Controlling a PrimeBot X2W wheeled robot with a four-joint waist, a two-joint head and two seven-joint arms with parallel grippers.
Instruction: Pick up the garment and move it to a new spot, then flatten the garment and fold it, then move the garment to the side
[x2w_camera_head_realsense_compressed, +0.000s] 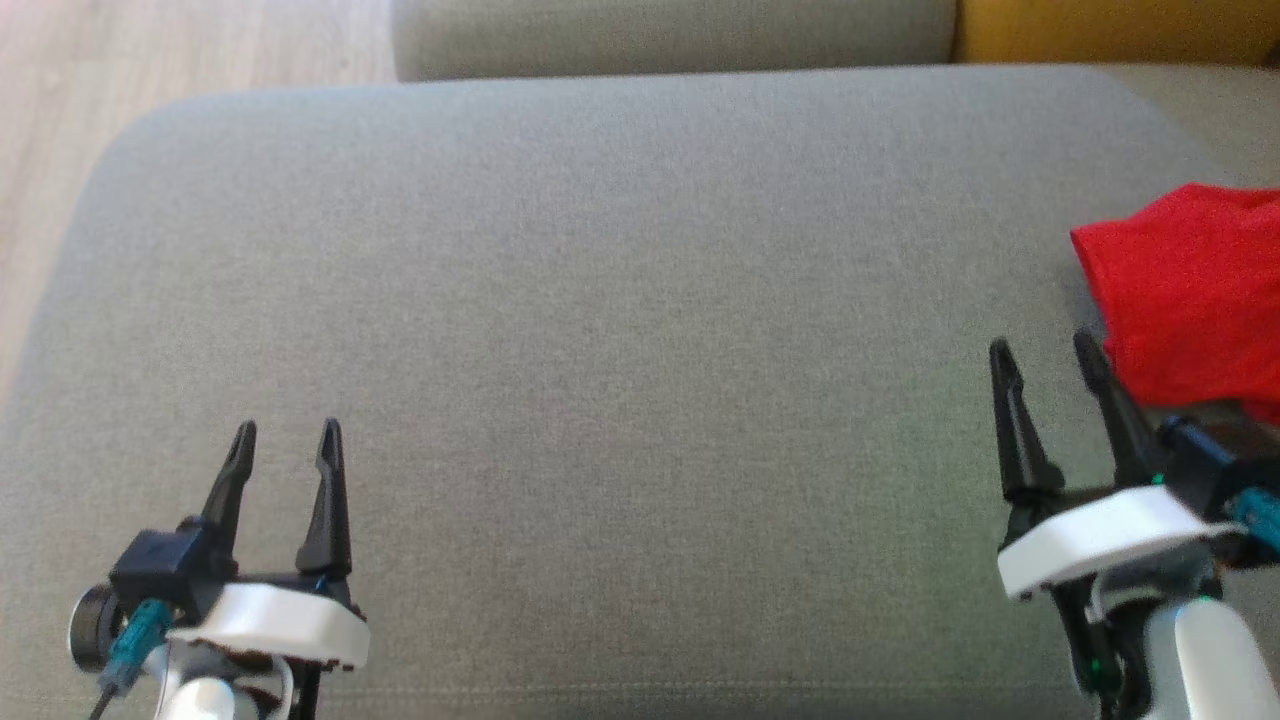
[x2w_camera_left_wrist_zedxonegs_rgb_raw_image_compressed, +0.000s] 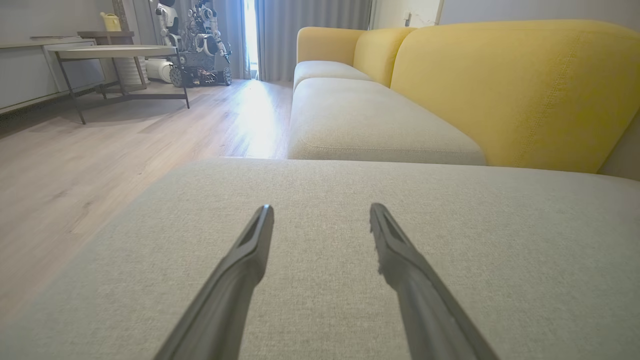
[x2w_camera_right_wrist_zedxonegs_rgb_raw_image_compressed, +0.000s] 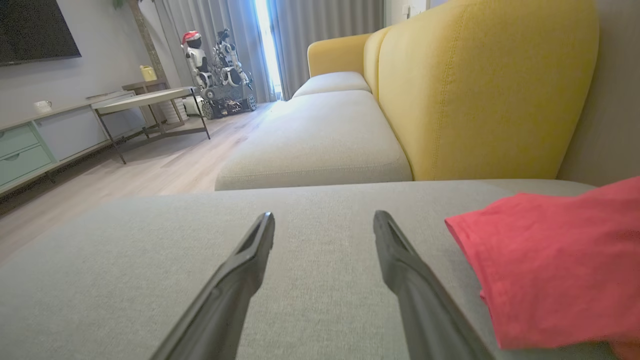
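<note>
So the red garment (x2w_camera_head_realsense_compressed: 1190, 290) is sitting way over at the right edge of the grey sofa cushion (x2w_camera_head_realsense_compressed: 600, 330), partly running out of the head view. The right gripper (x2w_camera_head_realsense_compressed: 1045, 348) is hovering just beside it with its fingers spread apart and nothing between them. The left gripper (x2w_camera_head_realsense_compressed: 285, 428) is hanging well apart from the cloth on the other side, also wide open and empty. Honestly I'm struggling to call the progress here. The cloth is lying fairly tidy with one straight edge, so I'm guessing it may be folded and parked aside already. If it's actually waiting for the first grab, then everything is left: picking up, moving, flattening, folding, shifting aside.
</note>
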